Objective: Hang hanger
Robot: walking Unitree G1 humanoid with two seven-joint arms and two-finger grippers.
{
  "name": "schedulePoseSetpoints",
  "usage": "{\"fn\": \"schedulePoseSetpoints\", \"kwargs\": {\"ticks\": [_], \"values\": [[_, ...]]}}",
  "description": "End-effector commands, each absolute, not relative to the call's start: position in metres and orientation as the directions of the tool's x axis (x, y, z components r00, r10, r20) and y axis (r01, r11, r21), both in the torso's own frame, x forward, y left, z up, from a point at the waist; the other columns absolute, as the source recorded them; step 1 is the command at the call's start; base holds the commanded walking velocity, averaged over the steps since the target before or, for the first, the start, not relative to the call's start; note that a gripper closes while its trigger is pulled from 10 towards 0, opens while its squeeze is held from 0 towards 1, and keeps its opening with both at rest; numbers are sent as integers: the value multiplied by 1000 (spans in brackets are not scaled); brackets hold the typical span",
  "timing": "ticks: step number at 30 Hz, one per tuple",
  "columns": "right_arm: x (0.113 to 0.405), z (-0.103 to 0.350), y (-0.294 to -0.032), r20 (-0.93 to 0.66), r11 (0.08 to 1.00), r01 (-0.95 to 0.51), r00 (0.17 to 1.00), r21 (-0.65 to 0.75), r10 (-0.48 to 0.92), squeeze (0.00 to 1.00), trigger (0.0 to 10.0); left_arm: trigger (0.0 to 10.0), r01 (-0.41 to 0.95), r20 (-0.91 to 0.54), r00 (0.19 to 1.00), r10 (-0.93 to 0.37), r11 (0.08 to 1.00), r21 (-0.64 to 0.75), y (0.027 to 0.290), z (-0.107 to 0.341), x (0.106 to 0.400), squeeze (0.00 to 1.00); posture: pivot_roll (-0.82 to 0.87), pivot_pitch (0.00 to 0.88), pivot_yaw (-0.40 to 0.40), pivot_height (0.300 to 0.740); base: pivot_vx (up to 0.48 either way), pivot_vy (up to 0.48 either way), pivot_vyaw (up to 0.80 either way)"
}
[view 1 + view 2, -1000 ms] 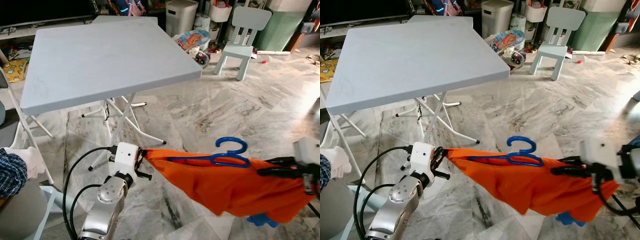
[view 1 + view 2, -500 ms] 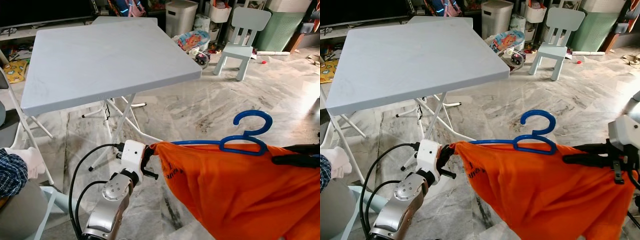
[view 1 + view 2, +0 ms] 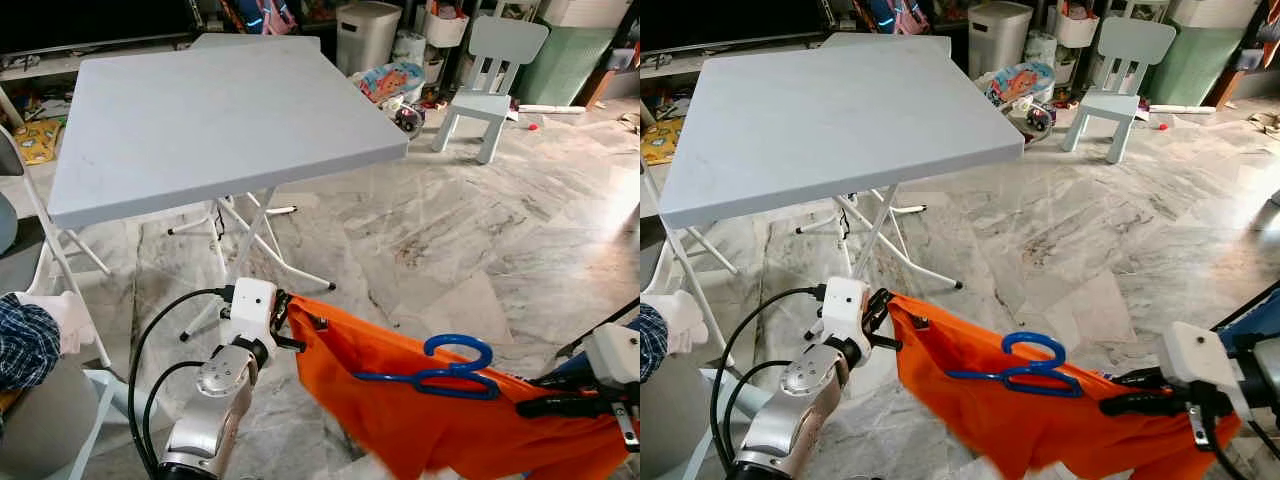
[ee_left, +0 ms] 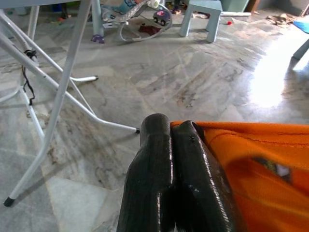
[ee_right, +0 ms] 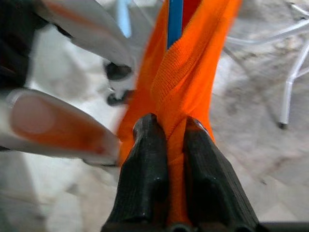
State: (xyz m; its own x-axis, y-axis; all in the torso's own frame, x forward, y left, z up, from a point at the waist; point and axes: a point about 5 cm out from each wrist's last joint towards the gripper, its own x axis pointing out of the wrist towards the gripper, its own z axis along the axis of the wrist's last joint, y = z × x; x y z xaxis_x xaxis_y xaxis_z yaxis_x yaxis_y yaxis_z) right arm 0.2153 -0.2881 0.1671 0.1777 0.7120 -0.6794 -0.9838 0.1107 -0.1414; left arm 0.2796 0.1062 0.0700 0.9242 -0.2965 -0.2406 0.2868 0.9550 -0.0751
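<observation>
Low over the marble floor (image 3: 480, 230), an orange garment (image 3: 400, 410) is stretched out between both arms, with a blue hanger (image 3: 445, 365) threaded through it, hook poking up out of the neck opening and lying over the cloth. On the robot's left, the left gripper (image 3: 283, 318) has its two black fingers (image 4: 169, 179) pressed tight together, pinching one top corner of the orange fabric (the wrist view shows the cloth edge tucked right at the fingertips). Over on the right, the right gripper (image 3: 1120, 400) is clamped on the other shoulder of the garment, its fingers (image 5: 149, 179) squeezing a fold of orange knit, and the blue hanger arm (image 5: 175, 21) runs along just beyond that fold. The garment sags between the two holds, hanging toward the floor. Behind all this stands a grey folding table (image 3: 220, 110) on white legs, well apart from the cloth. Farther back, a pale blue child's chair (image 3: 490, 75) sits near a white bin (image 3: 362, 30). At the left edge, a folding chair (image 3: 40, 240) carries some white and plaid fabric (image 3: 30, 330).
</observation>
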Motion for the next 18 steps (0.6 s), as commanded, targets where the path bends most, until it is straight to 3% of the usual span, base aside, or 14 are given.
{"fn": "schedulePoseSetpoints", "kwargs": {"ticks": [1, 7, 18], "values": [[217, 168, -295, -712, 123, -978, 205, -167, 672, 0, 10000, 0, 149, -238, 959, -152, 988, -29, 138, 74, 285, 0, -18, 48, -24, 740, 0, 0, 0], [242, 172, -303, -683, 229, -897, 438, -379, 584, 0, 10000, 0, 169, -263, 950, -171, 985, -28, 131, 70, 283, 0, -18, 48, -26, 740, 0, 0, 0], [243, 201, -310, -626, 245, -890, 446, -384, 640, 0, 10000, 0, 175, -312, 935, -171, 984, -17, 131, 59, 278, 0, -25, 49, -26, 740, 0, 0, 0]]}}
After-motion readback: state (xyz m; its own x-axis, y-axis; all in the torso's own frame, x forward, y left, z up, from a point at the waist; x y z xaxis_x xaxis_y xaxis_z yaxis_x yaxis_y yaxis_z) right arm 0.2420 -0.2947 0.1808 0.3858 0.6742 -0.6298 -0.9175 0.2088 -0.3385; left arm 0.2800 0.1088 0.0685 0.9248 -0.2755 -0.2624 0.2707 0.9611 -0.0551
